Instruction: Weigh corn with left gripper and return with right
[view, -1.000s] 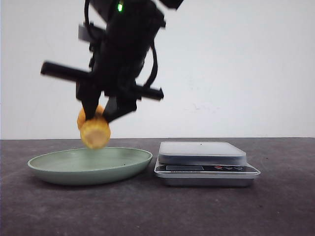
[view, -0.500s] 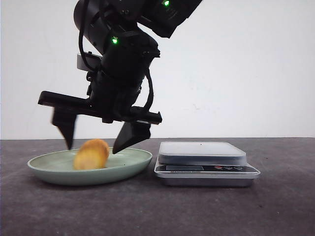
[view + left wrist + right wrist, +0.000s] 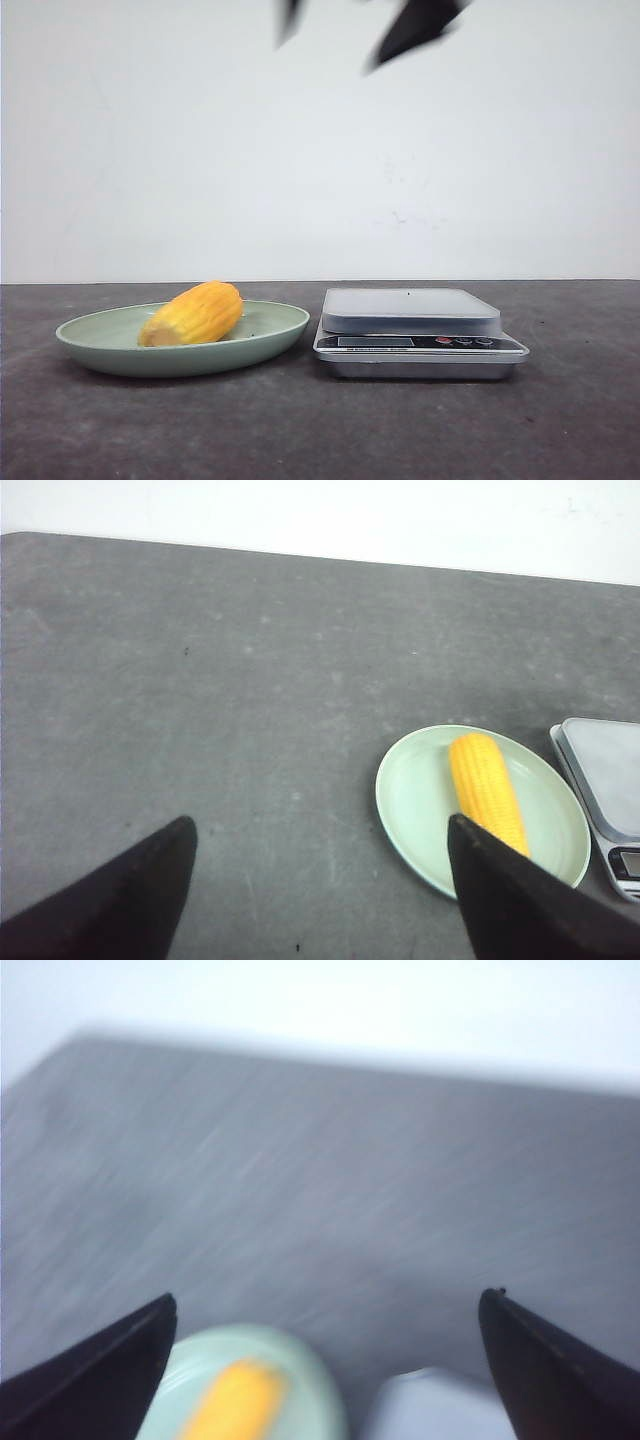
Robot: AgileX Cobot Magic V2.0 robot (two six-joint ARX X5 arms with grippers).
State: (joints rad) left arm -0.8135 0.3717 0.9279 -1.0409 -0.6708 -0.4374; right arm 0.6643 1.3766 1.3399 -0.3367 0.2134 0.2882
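On plate [image 3: 90, 345] corn [image 3: 192, 313] lies flat, so you're done; both fingers wide, empty, up off counter [image 3: 560, 430].

Matt speckled grey table [image 3: 320, 430], glossy pale-green plate [image 3: 270, 335], perhaps ceramic, shiny metal scale [image 3: 415, 340], bumpy corn [image 3: 195, 312]

Corn [image 3: 192, 313] lying in green plate [image 3: 265, 337] — scale [image 3: 415, 330] just beside, tool [image 3: 350, 28] high above, blurred.
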